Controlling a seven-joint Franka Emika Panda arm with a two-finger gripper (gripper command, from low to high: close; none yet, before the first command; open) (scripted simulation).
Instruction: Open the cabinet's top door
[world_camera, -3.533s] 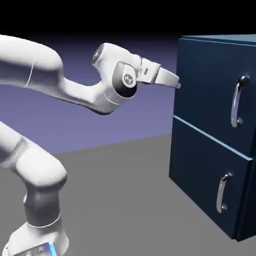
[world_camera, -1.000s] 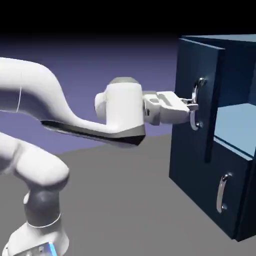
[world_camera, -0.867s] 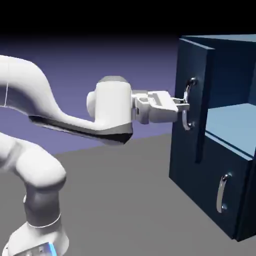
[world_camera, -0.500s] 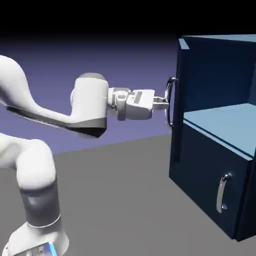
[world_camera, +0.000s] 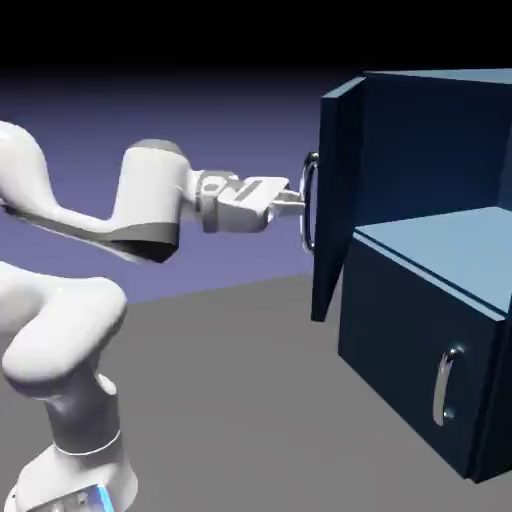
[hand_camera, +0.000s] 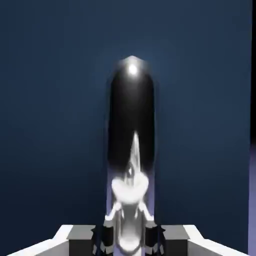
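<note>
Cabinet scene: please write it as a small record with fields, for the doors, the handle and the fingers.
cabinet: dark navy blue, two stacked doors
top door: swung open, its panel seen nearly edge-on in the exterior view
upper compartment: open to view, light blue shelf floor
top handle: silver, curved, vertical
gripper: at the top handle
fingers: closed on the top handle, one on each side of it
lower door: shut
lower handle: untouched
</note>
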